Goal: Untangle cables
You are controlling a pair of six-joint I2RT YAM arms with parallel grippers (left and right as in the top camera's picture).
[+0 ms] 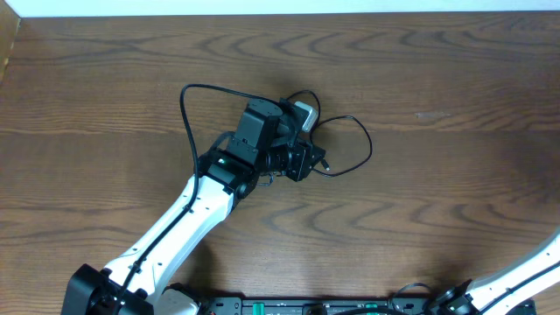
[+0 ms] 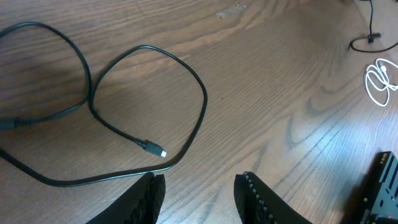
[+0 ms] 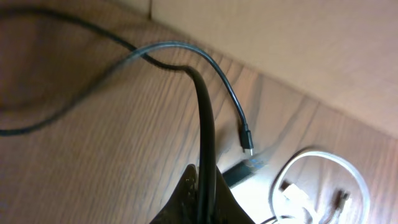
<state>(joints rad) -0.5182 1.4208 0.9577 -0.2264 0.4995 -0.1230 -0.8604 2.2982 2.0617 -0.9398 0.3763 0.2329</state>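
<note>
Plain dark wood-grain table [image 1: 437, 70] with a pale wall behind it, and nothing else on it but the arms and the cords.

The black cable [image 2: 204, 99] sprawls in loose loops around the middle of the table, a bit toward the far edge. Its small plug [image 2: 155, 149] lies inside one loop. The white cable [image 2: 379, 81] is coiled up well apart from those loops.

The left gripper [image 2: 199, 185] hangs well above the black cable. Its jaws are parted and there's nothing between them.

The right gripper [image 3: 204, 190] is out past the right edge of the overhead view, clamped closed. A dark cord [image 3: 208, 124] runs up from its tips. Honestly can't tell if it's pinching that or if the cord just passes by.

What I'd worry about:
- The black strands cross on the left of the wrist view. A pull from the wrong spot could cinch that crossing tight instead of opening it.
- The cable is thin and lies flat on the wood. The fingers could close on bare table and skate right over it.
- If the plug drags, it could hook on a loop and haul the whole mess along.
- From overhead, the arm hides part of the cable, so a second strand might get caught in the same pinch.

Brands or writing: nothing readable anywhere, no labels on the cables or the arms.
</note>
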